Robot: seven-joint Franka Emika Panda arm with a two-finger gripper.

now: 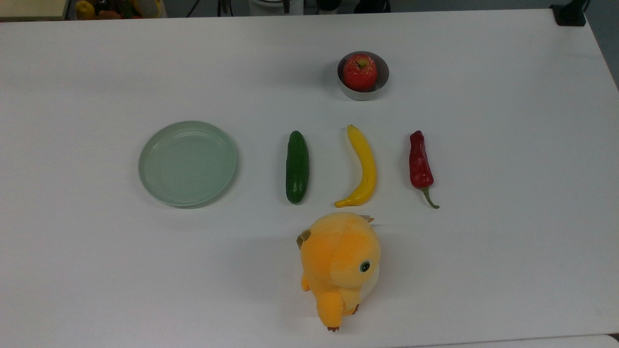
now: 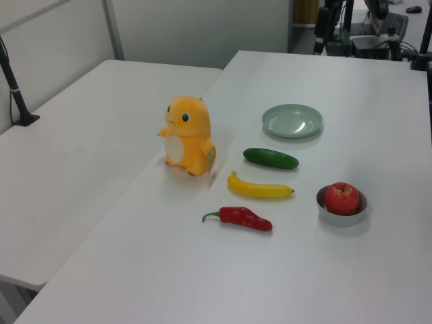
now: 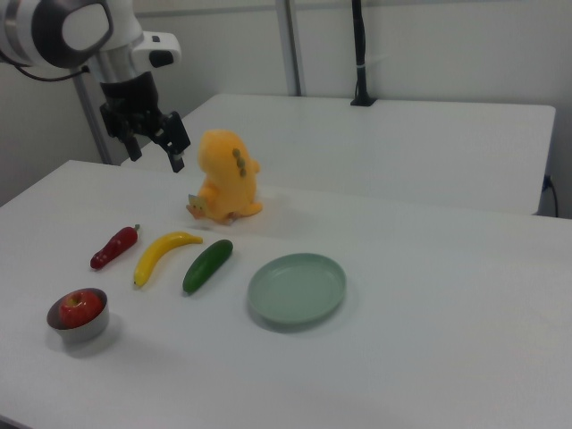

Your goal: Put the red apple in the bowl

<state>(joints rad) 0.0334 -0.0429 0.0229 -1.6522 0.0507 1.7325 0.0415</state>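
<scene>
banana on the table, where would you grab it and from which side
Grip the banana at its thick middle, coming straight down, jaws closing across its width. It lies flat with open table between it and the cucumber and chili pepper, probably leaving room for both jaws.

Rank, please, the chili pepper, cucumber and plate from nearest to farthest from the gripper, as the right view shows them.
1. Chili pepper, below the gripper, on the right view's left.
2. Cucumber, mid-row.
3. Plate, on the right view's right.
</scene>
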